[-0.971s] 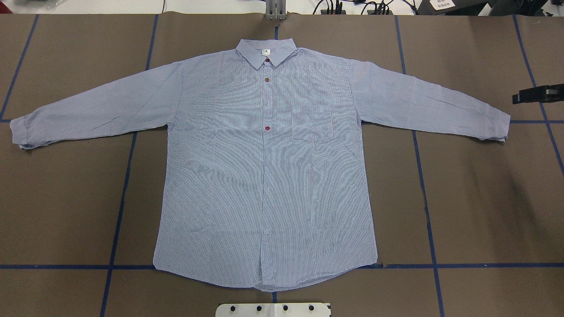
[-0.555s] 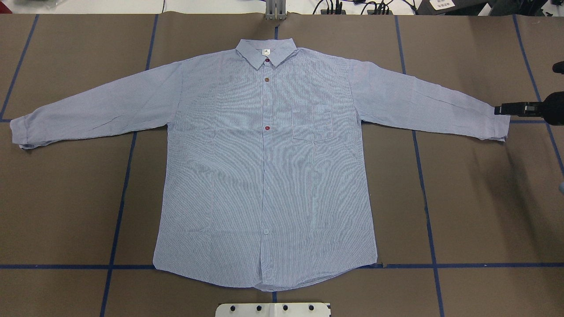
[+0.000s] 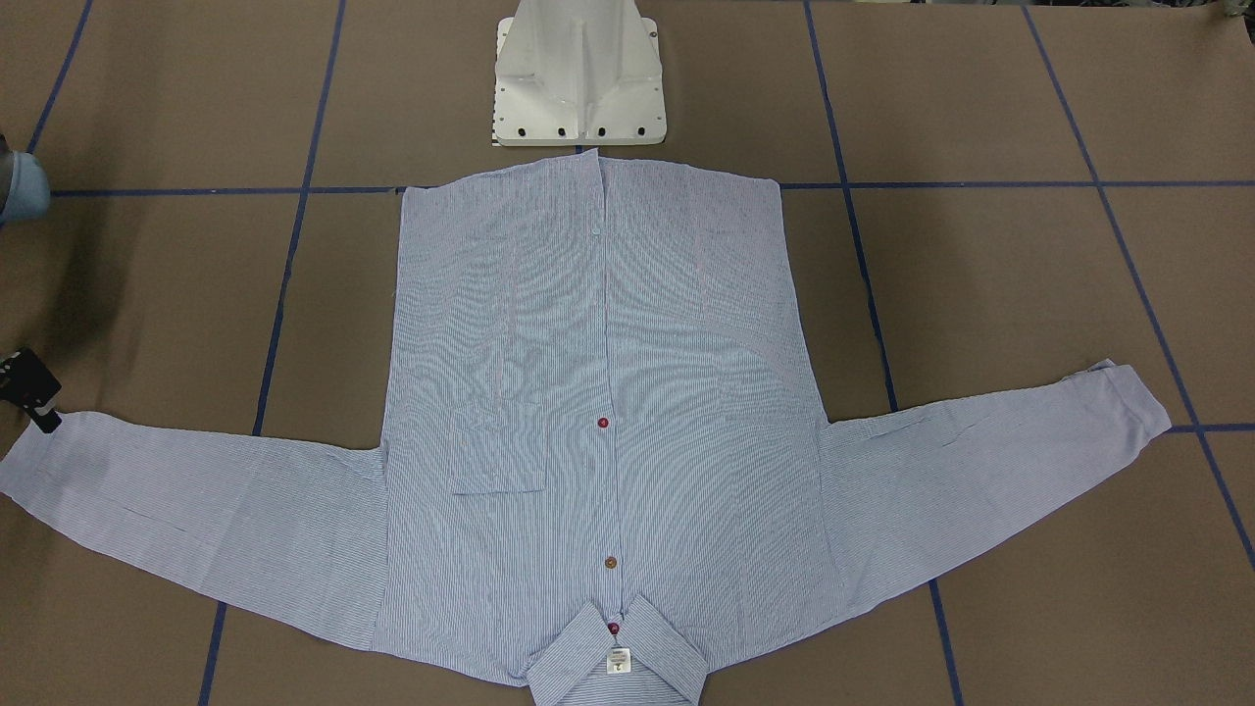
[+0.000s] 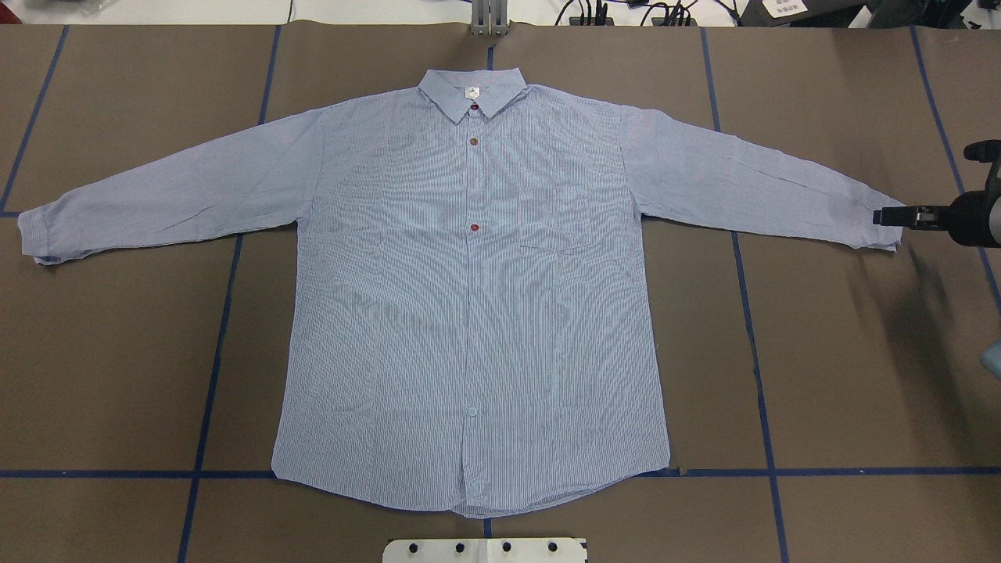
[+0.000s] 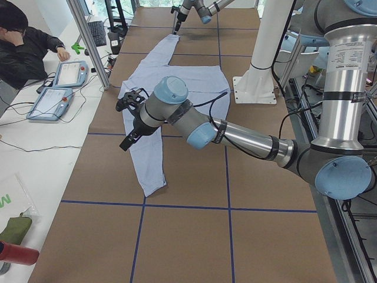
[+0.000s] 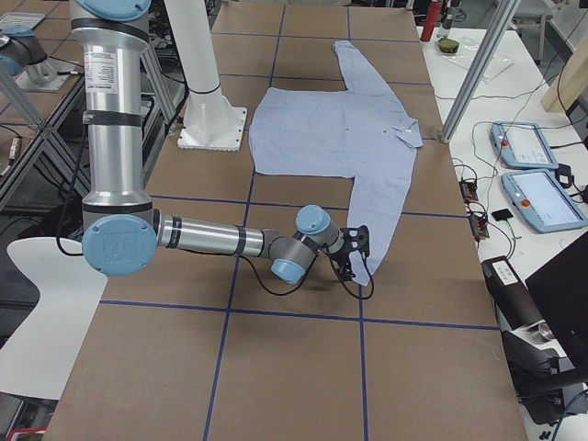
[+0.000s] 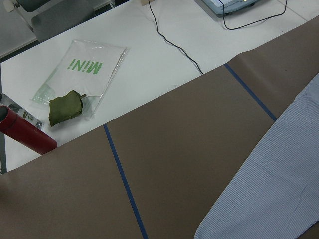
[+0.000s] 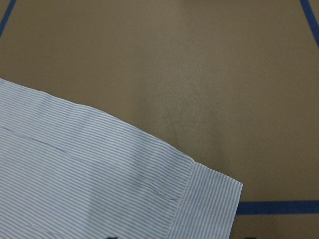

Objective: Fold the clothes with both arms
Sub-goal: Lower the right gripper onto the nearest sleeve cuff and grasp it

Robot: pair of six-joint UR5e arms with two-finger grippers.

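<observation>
Shirt (image 4: pixel 469 313) is laid flat and face up on the brown counter (image 4: pixel 821 352), with both sleeves spread wide. The collar (image 4: pixel 471 90) is on the far side from the robot, and the hem sits just in front of the white pedestal base (image 3: pixel 578 78). In the front-facing view the collar gets clipped by the bottom edge.

Right fingers (image 4: pixel 891 216) come in from the overhead view's right edge and sit right at the right-side cuff (image 4: pixel 885 228), tips overlapping its end. Touching it or just above? Can't tell. They read edge-on as one thin black bar, and the front-facing view cuts most of them off at the frame. Still, they're wide open, not pinching fabric yet. The right wrist cam gives the cuff corner lying on the counter beside a blue tape line (image 8: pixel 279 206).

Left fingers (image 5: pixel 132 134) only turn up in the left side view, in front of the left-side sleeve (image 5: pixel 147 168). From that angle I can't tell their spread or how high they hang. The left wrist cam catches just a slice of that sleeve, cut off at the bottom right corner. It also shows a red cylinder (image 7: pixel 25 134) and a plastic bag (image 7: pixel 79 74) on the white table past the counter.
</observation>
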